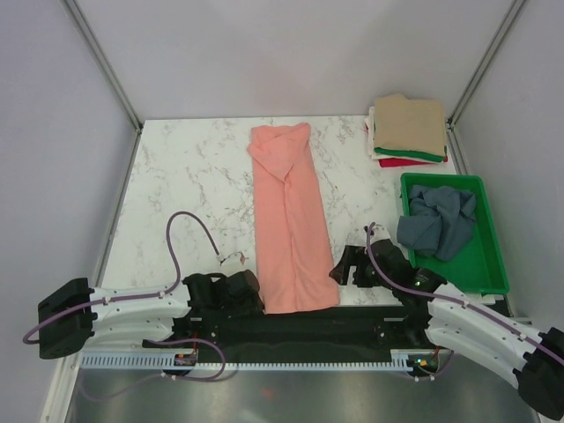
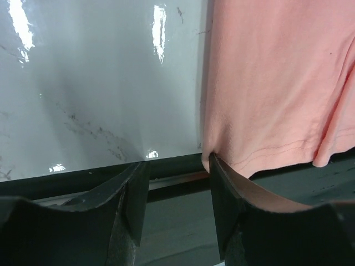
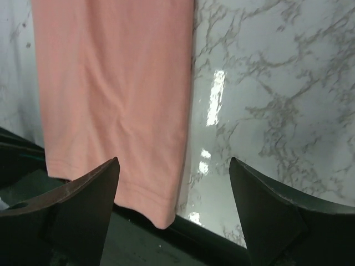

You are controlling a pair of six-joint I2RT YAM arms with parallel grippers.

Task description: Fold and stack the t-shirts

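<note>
A salmon-pink soft cloth t-shirt (image 1: 289, 225), folded lengthwise into a long narrow strip, lies down the middle of the white marble-patterned surface (image 1: 189, 176). Its bunched collar end is at the far side. Its hem reaches the near edge and hangs a little over it, onto the black base rail (image 1: 300, 326).

The left end effector (image 1: 236, 291) sits low at the near edge, just beside the strip's near left corner. In the left wrist view its jaws stand apart with bare gap between them. The shirt's hem corner (image 2: 266, 111) touches the tip of one finger (image 2: 227, 210) and lies over that finger's outer side, not between the two. It is open and grips nothing.

The right end effector (image 1: 345, 264) is just right of the strip's near right corner. In the right wrist view its jaws are spread wide, and the shirt's right edge and hem (image 3: 116, 100) lie on the surface below the gap, apart from both fingers. It is open too.

At the far right corner lies a stack of folded shirts, with the tan t-shirt (image 1: 408, 123) on top. Edges of a green t-shirt (image 1: 410, 156), a white one and a red t-shirt (image 1: 407, 164) show beneath it.

Near of the stack, at the right edge, a rigid green plastic tray (image 1: 480, 264) holds a crumpled slate blue-grey t-shirt (image 1: 436, 220).
</note>
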